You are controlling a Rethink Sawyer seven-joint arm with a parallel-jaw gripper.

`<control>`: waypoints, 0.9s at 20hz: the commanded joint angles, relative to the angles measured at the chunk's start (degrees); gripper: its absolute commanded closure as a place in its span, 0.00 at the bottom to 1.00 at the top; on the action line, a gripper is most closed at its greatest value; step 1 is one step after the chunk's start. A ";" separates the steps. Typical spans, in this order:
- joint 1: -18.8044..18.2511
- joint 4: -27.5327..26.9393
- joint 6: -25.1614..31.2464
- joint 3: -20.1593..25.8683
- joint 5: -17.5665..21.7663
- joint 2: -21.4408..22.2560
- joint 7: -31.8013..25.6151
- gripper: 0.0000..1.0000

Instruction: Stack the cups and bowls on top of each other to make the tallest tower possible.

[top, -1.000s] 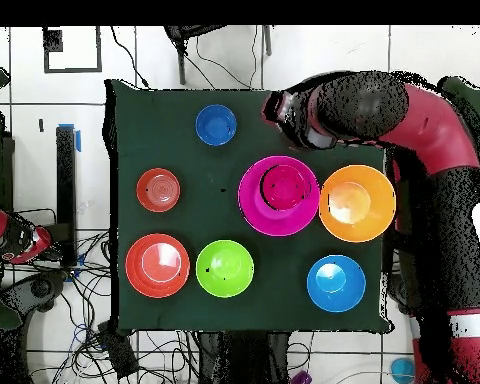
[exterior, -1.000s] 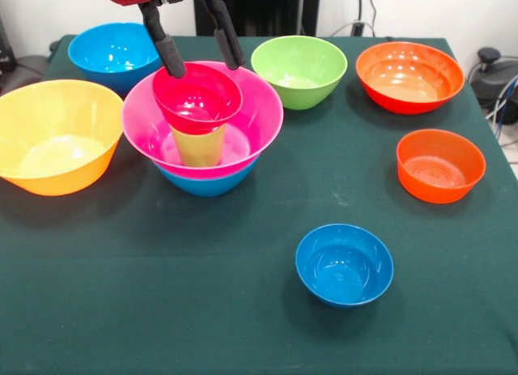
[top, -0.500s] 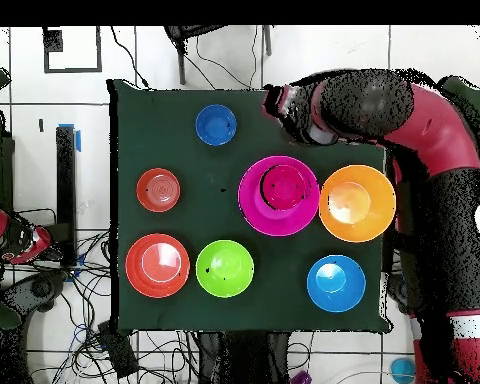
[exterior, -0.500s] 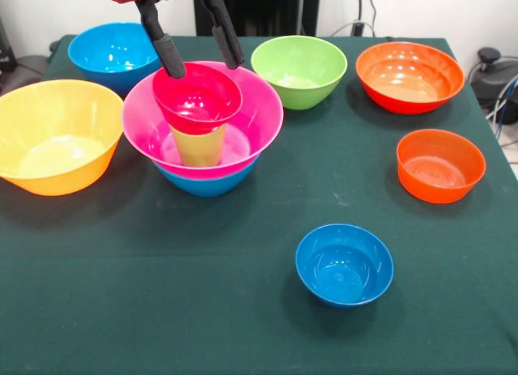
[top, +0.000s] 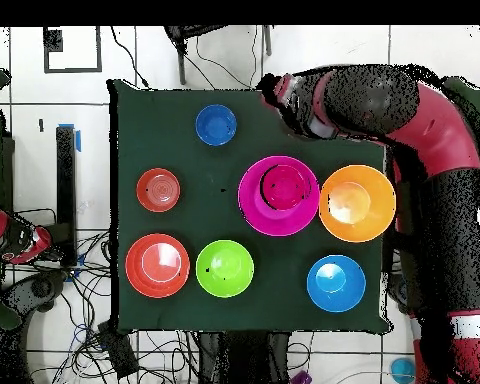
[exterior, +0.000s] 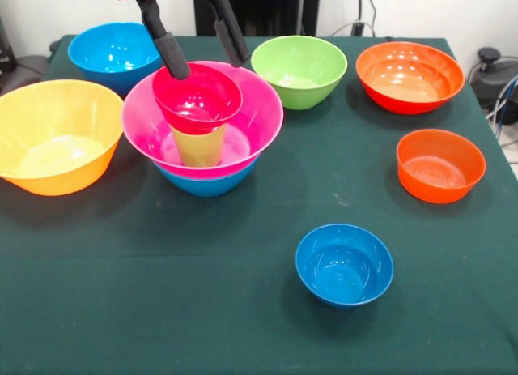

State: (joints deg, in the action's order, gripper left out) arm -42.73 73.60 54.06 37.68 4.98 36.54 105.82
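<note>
The room is evenly and brightly lit from above. Soft, short shadows sit close under each bowl on the green table cloth (exterior: 243, 310). Small white glints show on the glossy insides of the small blue bowl (exterior: 344, 264), the big orange-red bowl (exterior: 409, 75) and the yellow-orange bowl (exterior: 57, 136). The front view is crisp across the table. In the overhead view the white floor (top: 154, 55) looks washed out with brightness.

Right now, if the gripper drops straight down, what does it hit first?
Likely the bare green cloth near the table's front edge; the open gripper hangs high, nearer the front camera than the small crimson bowl. It would come down in front of the pink bowl, clear of it.
</note>
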 commanded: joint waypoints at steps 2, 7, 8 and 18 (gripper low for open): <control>2.05 1.97 -2.07 -3.50 -0.85 -3.45 5.96 0.00; 2.29 1.61 -1.83 -3.85 -1.15 -3.53 5.69 0.00; 2.37 1.58 -1.89 -3.93 -1.17 -3.53 5.76 0.00; 3.14 0.59 -2.95 -4.00 -2.52 -4.19 6.66 0.00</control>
State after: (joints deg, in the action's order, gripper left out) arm -42.11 73.60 54.03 36.35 3.17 36.47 105.82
